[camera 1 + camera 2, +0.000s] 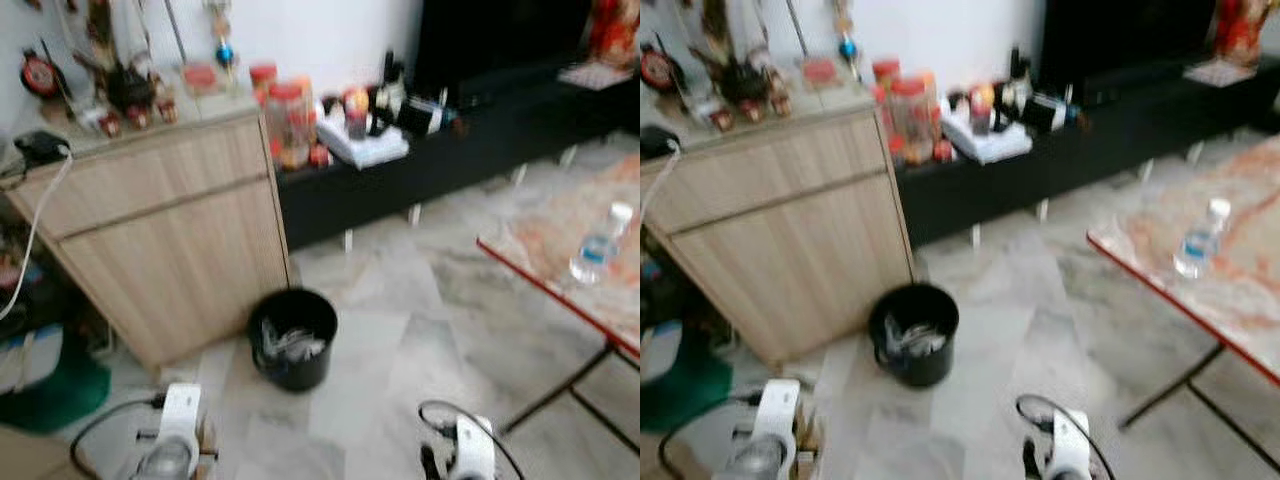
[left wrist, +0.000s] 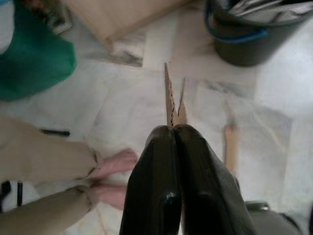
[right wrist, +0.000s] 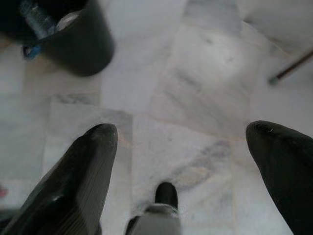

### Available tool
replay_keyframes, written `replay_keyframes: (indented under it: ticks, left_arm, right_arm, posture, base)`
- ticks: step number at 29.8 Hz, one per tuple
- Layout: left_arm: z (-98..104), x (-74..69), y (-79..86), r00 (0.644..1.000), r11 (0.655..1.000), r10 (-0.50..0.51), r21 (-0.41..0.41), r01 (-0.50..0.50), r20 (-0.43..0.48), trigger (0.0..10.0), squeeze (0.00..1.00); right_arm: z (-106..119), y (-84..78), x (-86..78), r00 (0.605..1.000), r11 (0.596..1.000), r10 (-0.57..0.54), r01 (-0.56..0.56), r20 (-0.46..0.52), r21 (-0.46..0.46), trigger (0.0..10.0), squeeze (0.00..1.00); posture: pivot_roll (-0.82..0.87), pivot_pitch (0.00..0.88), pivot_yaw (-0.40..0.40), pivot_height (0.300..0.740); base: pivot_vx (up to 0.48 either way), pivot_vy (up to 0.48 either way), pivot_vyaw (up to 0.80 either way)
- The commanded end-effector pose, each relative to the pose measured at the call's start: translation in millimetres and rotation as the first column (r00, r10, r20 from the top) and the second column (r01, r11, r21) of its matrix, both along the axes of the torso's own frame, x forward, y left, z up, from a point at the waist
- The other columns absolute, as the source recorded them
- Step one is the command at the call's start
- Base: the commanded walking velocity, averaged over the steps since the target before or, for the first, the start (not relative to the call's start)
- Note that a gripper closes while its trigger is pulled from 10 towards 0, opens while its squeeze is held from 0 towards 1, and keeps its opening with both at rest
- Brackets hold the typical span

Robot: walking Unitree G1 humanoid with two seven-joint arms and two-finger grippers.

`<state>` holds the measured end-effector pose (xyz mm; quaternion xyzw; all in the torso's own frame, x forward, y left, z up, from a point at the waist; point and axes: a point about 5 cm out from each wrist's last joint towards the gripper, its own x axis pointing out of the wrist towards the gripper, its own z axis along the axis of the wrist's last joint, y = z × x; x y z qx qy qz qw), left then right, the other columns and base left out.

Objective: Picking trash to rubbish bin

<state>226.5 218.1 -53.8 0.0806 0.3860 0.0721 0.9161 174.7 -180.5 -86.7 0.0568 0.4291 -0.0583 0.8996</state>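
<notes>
Left hand (image 2: 173, 129) is seen pressed shut on a thin scrap of cardboard (image 2: 171, 95), held edge-on so that only its corrugated rim stands up between the fingers. Right hand (image 3: 181, 147) is spread wide open and holds nothing, with bare marble floor (image 3: 195, 98) below it. Both arms are carried low at the bottom of the head views.

Ahead of the left hand, the black bin (image 1: 292, 338) stands on the floor just beside the corner of a wooden cabinet (image 1: 170, 240), with crumpled rubbish already lying in it. Near the left hand, a person's bare feet (image 2: 115, 176) are seen on the floor, and a green bag (image 2: 34, 58) lies off to one side. To the right, a desk (image 1: 560, 240) carries a plastic bottle (image 1: 598, 245), well apart from the bin.

The scrap is judged not yet over the bin. Because so little of it is pinched, it could be let slip while the arm is carried forward, or be dropped short onto the floor if released before the rim is cleared. The bin could be knocked over by a low approach. The head views are blurred, so the aim could be misjudged.
</notes>
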Motion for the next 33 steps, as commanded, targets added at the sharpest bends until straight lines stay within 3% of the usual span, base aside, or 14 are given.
replay_keyframes:
  ticks: [1, 8, 16, 33]
  left_arm:
    - [-2.1, -5.4, 6.6, 1.000, 1.000, -0.002, 0.024, 0.003, -0.024, 10.0, 0.00]
    - [-1.7, -4.5, 6.3, 1.000, 1.000, 0.000, 0.022, 0.001, -0.023, 10.0, 0.00]
    - [-1.6, -3.9, 5.1, 1.000, 1.000, 0.004, 0.018, -0.004, -0.021, 10.0, 0.00]
    - [-4.2, -9.4, 7.9, 1.000, 1.000, 0.004, 0.024, -0.004, -0.031, 10.0, 0.00]
  right_arm:
    - [1.4, 8.6, 4.5, 0.999, 0.999, 0.031, -0.031, 0.014, 0.014, 10.0, 0.00]
    - [2.4, 7.8, 6.8, 1.000, 1.000, 0.010, -0.010, 0.016, 0.016, 10.0, 0.00]
    - [1.7, 6.5, 5.3, 1.000, 1.000, 0.019, -0.019, 0.008, 0.011, 10.0, 0.00]
    - [0.2, 5.4, 1.6, 1.000, 1.000, 0.009, -0.009, 0.004, 0.010, 10.0, 0.00]
  posture:
    - [-0.05, 0.003, 0.035, 0.740]
    - [-0.05, 0.018, 0.033, 0.740]
    - [-0.05, 0.028, 0.028, 0.740]
    - [-0.05, 0.000, 0.027, 0.740]
  base:
    - [0.326, 0.000, 0.68]
    - [0.327, 0.000, 0.12]
    - [0.324, 0.000, 0.57]
    - [0.328, 0.000, 0.00]
